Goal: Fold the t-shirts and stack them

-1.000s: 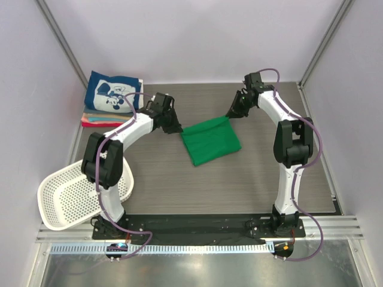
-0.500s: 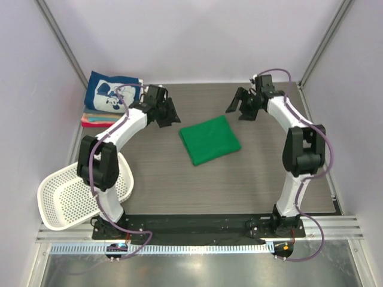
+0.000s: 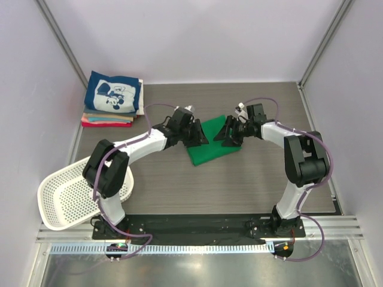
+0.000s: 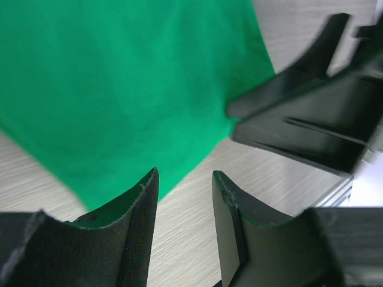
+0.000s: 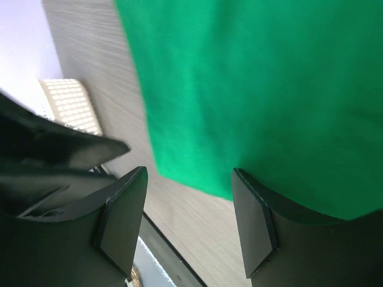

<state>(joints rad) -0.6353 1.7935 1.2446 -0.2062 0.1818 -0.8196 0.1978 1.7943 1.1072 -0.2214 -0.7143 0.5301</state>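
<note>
Top external shows the green t-shirt (image 3: 210,149) lying between left jaws and right jaws, each pair apart, gripping nothing.

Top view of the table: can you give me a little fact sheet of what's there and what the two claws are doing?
Green t-shirt: folded, lying flat mid-table
Left gripper: open, over the shirt's left edge
Right gripper: open, over the shirt's right side
Stack of t-shirts: far left corner, navy printed t-shirt on top
Basket: white, perforated, near left, no shirt seen inside
</note>
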